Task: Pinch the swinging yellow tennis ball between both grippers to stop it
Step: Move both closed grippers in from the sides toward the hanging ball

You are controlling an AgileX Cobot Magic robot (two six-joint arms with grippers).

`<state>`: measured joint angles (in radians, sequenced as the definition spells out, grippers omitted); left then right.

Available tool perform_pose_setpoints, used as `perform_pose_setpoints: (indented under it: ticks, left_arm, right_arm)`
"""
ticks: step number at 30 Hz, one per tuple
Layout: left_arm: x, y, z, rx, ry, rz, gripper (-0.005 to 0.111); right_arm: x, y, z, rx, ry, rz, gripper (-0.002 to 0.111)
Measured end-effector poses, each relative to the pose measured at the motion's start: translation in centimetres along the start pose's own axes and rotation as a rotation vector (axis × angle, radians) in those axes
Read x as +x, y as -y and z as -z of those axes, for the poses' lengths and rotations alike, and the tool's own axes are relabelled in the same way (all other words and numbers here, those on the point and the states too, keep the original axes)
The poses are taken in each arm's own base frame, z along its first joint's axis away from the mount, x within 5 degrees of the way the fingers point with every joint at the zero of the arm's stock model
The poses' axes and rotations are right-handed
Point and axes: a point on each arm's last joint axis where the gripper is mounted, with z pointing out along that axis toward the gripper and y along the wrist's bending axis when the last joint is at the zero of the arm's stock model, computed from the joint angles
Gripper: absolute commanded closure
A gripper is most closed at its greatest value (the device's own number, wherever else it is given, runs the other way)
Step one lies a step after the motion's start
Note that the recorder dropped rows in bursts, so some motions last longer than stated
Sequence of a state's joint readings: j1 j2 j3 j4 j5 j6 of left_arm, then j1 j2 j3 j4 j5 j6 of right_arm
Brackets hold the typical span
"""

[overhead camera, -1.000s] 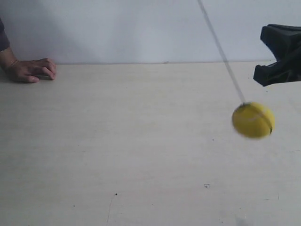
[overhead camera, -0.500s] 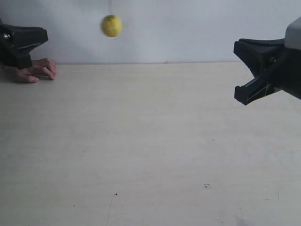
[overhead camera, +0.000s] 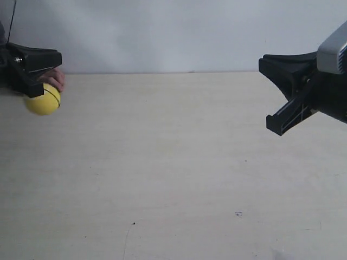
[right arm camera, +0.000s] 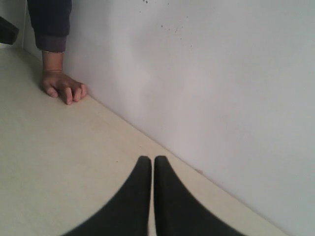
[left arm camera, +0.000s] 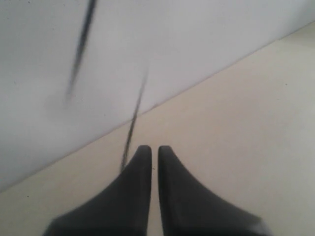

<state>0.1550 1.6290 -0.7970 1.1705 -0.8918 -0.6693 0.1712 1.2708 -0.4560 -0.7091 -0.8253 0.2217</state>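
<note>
At far left of the exterior frame, just under the tip of the black cone-tapered left gripper (left arm camera: 151, 150): smooth yellow tennis ball (overhead camera: 42, 102) with a dark curved seam line, low over the pale wooden bench (overhead camera: 173, 162). Thin dark string (overhead camera: 11, 19) rising out of the upper left corner. Ball overlapping the gripper's lower edge in that view; touching or merely passing behind, impossible to tell. Jaws drawn almost together in the left wrist view, only a thin slit between, nothing held; ball out of that view, blurred string crossing ahead of the tips. Behind the ball and partly hidden, a bare human hand (overhead camera: 56, 80) resting at the bench's back edge by the plain white wall (overhead camera: 162, 32).

Between the arms, a wide stretch of bench.

At far right, the black pointed right gripper (right arm camera: 149, 160), likewise closed to a narrow slit and holding nothing, aimed across the bench toward the hand, well apart from the ball.

By this evidence, no pinch yet and the task barely begun. Ball near one gripper only, probably at the end of a swing. Left to do: bringing both grippers onto the ball's path from opposite sides, trapping it between the two closed tips, holding until motionless.
</note>
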Motion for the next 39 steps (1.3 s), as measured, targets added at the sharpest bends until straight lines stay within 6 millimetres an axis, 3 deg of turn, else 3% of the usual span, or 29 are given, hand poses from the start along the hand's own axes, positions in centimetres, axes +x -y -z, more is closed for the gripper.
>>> perform_pose_setpoints:
  ticks: [11,17,30,39]
  left_arm:
    - [-0.3,1.5,0.1,0.165,0.029,-0.014,0.102]
    - [0.2,1.5,0.1,0.170,-0.017,-0.023,0.102]
    - [5.6,2.1,-1.4,0.334,-0.190,0.066,0.102]
    - [5.5,2.4,-1.3,0.367,-0.172,0.071,0.102]
  right_arm:
    - [0.0,0.0,0.0,-0.004,-0.001,0.003,0.108]
    - [0.0,0.0,0.0,-0.003,-0.005,0.003,0.108]
    - [0.7,-0.8,0.0,-0.089,-0.074,0.047,0.108]
    - [0.8,-0.9,0.0,-0.098,-0.077,0.045,0.108]
